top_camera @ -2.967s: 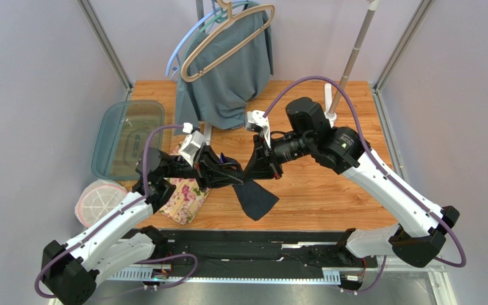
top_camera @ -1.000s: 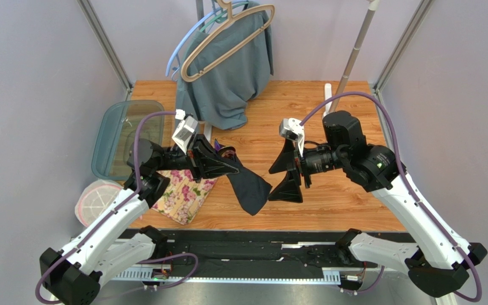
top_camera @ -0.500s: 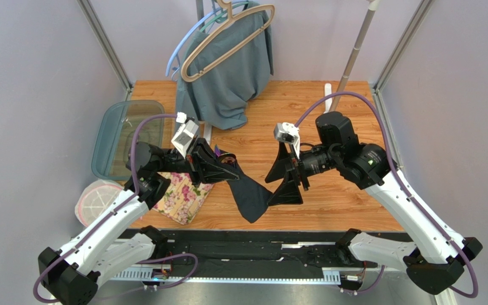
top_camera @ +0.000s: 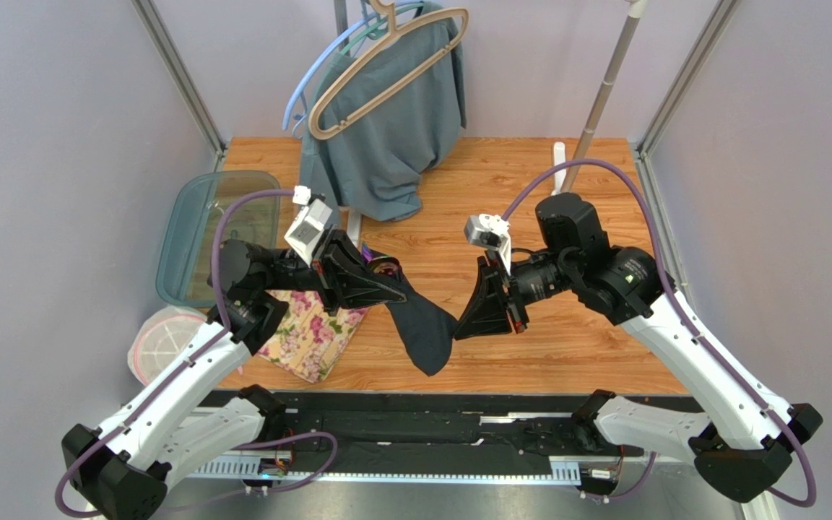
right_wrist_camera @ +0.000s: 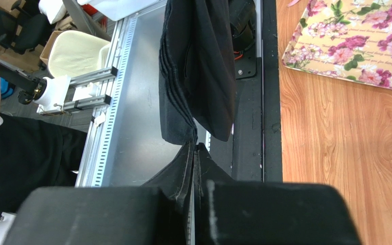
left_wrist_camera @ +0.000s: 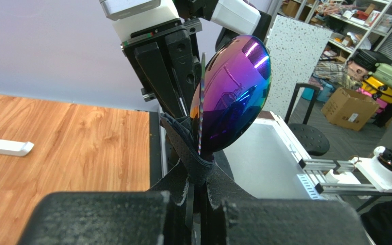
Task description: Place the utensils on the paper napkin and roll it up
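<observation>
My left gripper is shut on the black paper napkin, which is wrapped around the utensils, and holds the bundle above the table. In the left wrist view the iridescent spoon bowl and a thin utensil edge stick up out of the napkin just beyond my left gripper. The napkin's loose end hangs down to the right. My right gripper is shut on that loose end. In the right wrist view the napkin meets the closed tips of my right gripper.
The floral mat lies under my left arm and also shows in the right wrist view. A teal container and a white round lid sit at the left. A grey-teal garment hangs at the back; a pole stands back right.
My right gripper, which had pulled back to the right and stood wide open, has moved left to the napkin's hanging end and closed on it. My left gripper has kept hold of the bundle.
</observation>
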